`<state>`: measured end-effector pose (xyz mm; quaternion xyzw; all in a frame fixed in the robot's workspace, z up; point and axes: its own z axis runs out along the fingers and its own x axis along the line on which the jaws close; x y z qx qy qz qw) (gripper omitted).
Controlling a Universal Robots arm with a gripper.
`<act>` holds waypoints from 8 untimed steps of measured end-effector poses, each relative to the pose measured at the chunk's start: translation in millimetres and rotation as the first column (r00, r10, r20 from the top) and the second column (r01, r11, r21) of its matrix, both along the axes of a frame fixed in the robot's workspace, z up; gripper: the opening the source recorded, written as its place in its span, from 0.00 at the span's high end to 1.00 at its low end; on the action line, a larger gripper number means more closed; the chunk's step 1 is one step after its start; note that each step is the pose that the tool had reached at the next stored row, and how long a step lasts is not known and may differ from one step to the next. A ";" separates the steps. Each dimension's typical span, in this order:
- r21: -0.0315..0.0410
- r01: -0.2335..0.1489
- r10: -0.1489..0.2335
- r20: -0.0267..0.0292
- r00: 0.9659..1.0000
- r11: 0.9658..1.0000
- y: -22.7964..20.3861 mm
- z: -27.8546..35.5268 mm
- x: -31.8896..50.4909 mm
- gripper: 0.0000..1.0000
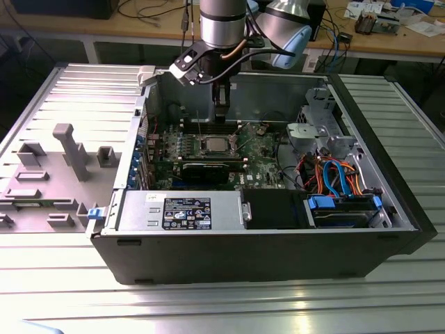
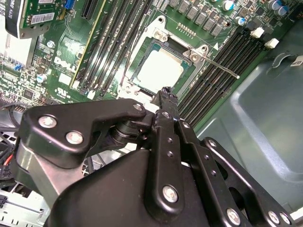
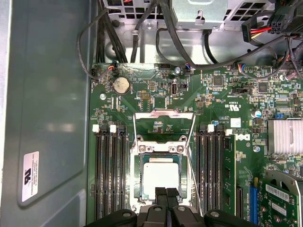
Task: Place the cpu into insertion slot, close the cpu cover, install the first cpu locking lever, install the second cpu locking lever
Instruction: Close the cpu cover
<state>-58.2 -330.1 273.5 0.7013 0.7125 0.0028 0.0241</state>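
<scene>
One silver-grey arm (image 1: 222, 24) vertical at exterior view's upper centre; black gripper (image 3: 166, 194) jaws closed, empty; fingertips (image 3: 161, 196) hide edge of silver-grey square cpu (image 3: 161, 172).

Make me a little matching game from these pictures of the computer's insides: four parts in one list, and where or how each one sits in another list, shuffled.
Parts:
1. cpu
2. cpu cover
3. coin cell battery
4. gripper

States:
A. swung open, off the insertion slot
B. round and silver, near the motherboard's edge
C. seated in the insertion slot
D. black, fingers shut, poised over the insertion slot

Pairs: 1-C, 2-A, 3-B, 4-D.
</scene>
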 end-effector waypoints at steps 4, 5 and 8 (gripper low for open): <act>0.000 0.000 0.000 0.000 1.000 1.000 0.0 5.9 0.0 0.89; 0.000 0.000 0.000 0.000 1.000 1.000 0.0 7.3 0.0 0.89; 0.000 0.000 0.000 0.000 1.000 1.000 -0.1 12.1 -0.1 0.89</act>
